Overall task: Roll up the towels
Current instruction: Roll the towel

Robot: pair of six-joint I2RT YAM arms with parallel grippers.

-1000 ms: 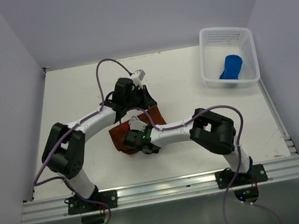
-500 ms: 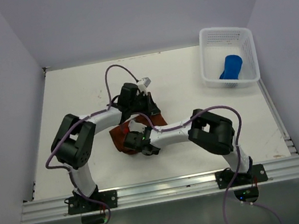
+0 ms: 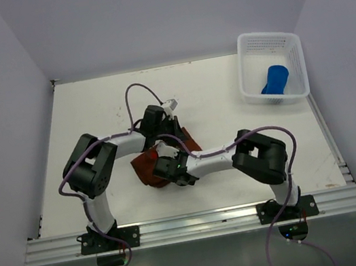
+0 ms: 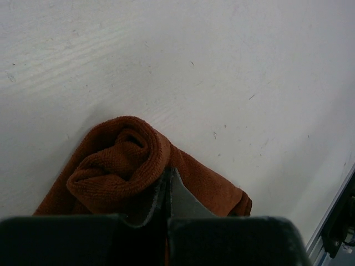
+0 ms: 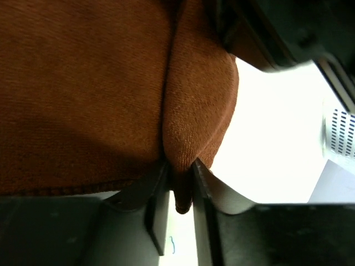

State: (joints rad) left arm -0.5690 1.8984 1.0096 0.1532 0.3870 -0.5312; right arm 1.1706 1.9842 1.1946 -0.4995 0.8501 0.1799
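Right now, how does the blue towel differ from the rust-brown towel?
The blue towel lies fully rolled up in the white basket; the rust-brown towel lies on the table, only partly rolled. No gripper is near the blue towel; the right gripper pinches a fold of the rust-brown towel. Both are plain cloth.

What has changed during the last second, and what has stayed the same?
The left gripper moved toward the near side, further over the brown towel. The towel now shows less flat cloth and is partly rolled. The right gripper shifted only slightly; a towel fold sits in its jaws. The blue towel stayed in the basket.
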